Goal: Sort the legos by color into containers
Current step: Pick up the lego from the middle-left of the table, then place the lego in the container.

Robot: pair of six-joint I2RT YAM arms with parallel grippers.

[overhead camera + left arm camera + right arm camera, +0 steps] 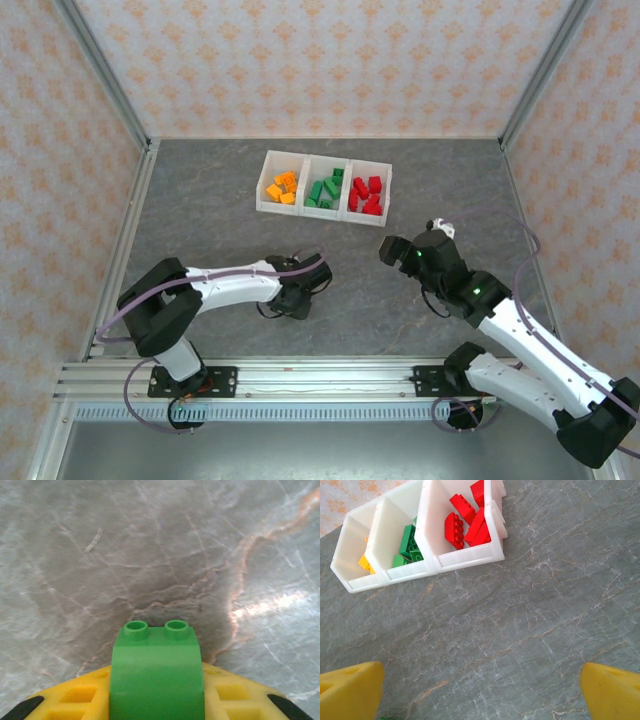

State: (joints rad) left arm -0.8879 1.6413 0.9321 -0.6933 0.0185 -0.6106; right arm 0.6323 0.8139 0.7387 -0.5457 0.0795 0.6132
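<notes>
In the left wrist view, a green lego (156, 675) with two studs is clamped between the yellow fingers (75, 697) of my left gripper (156, 692), just over the marbled table. From above, that left gripper (297, 297) sits low at the table's near middle. The containers, one white tray (305, 187) of three compartments, hold orange legos (283, 187), green legos (326, 190) and red legos (367, 193). My right gripper (392, 250) hangs open below the tray's right end. Between its yellow fingers (350, 690) the right gripper (482, 695) holds nothing, and the tray (465, 560) lies ahead of it.
The grey marbled tabletop (220, 220) is walled in by patterned panels at the back and both sides. A metal rail (300, 375) carrying both arm bases runs along the near edge. Purple cables trail from each arm.
</notes>
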